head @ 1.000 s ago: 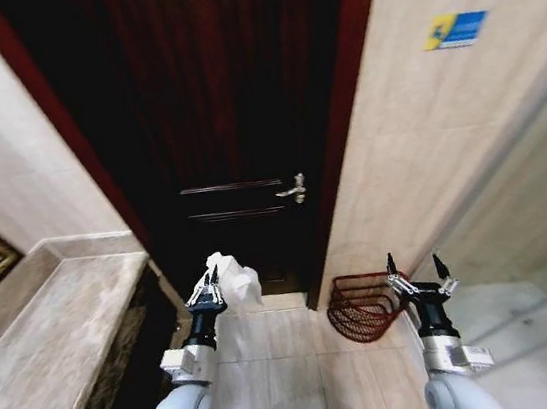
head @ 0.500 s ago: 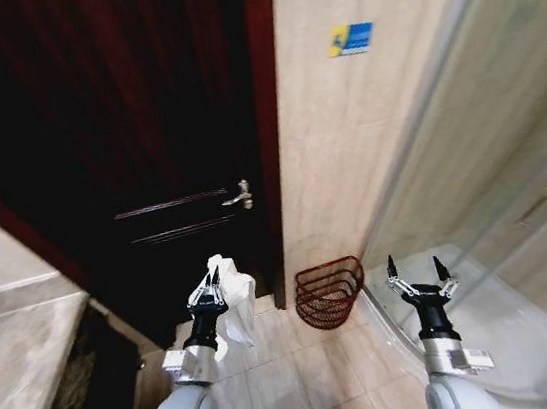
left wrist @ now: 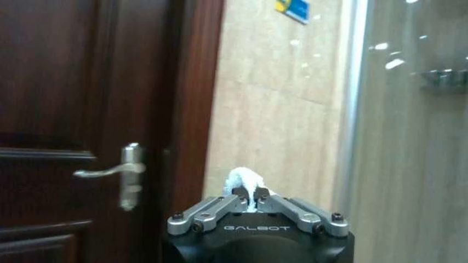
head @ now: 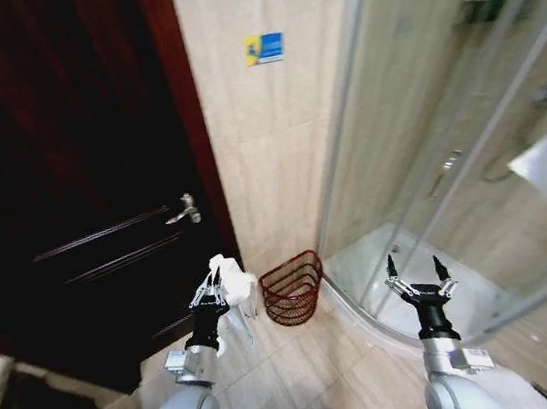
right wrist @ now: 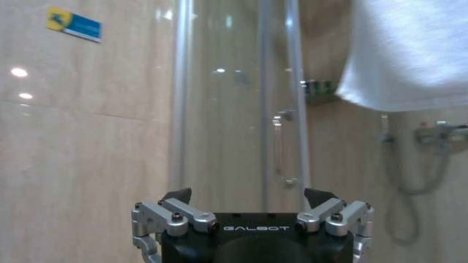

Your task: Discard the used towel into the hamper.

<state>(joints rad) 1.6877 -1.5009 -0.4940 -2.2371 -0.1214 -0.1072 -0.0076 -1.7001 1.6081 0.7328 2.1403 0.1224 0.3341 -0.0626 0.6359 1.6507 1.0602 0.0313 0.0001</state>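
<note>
In the head view the left gripper, jaws clamped on the white towel, sits left of centre. The reddish-brown wire hamper stands on the floor against the tiled wall, just right of the towel and beyond it, so this arm is the nearer. The right gripper, jaws spread and empty, waits at lower right before the glass shower enclosure.

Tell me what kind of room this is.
Most likely a bathroom: a curved glass shower enclosure with a handle, a shower hose and fixture behind the glass, tiled walls, and a wire hamper beside the dark wooden door.
</note>
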